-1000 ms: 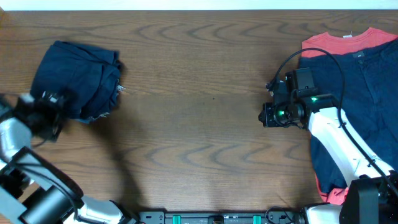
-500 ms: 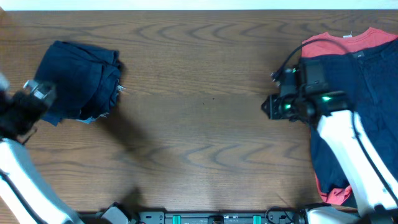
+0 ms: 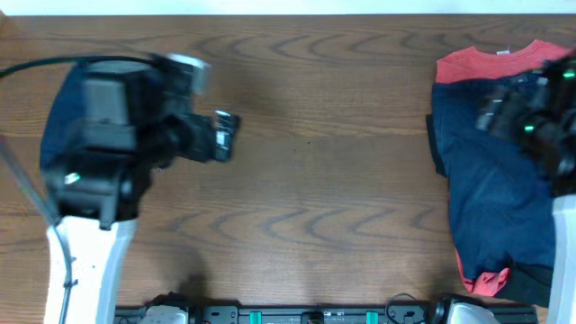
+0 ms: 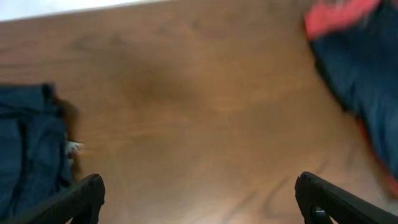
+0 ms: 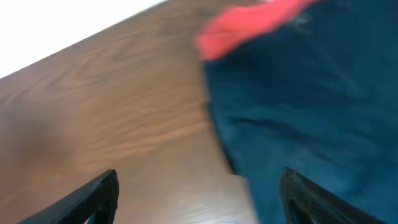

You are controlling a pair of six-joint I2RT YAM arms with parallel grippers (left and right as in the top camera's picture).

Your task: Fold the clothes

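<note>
Clothes lying at both ends of the table, both claws gaping and empty.

The folded navy garment [image 4: 28, 152] is sitting as a compact bundle at the left end of the wooden table [image 3: 315, 180]; from overhead, the left arm [image 3: 99, 153] is covering most of it. At the right end, well apart from the bundle, an unfolded navy garment [image 3: 495, 198] is lying spread over a red shirt [image 3: 504, 61], whose collar end and lower corner are showing past the navy cloth. The left gripper [image 4: 200, 200] is hanging over bare wood just beside the bundle, its fingers [image 4: 78, 200] spread wide and gripping nothing. The right gripper [image 5: 200, 199] is hovering at the left edge of the spread pile, its fingers [image 5: 96, 198] still opening and holding nothing. Both arms are appearing blurred from overhead.
</note>
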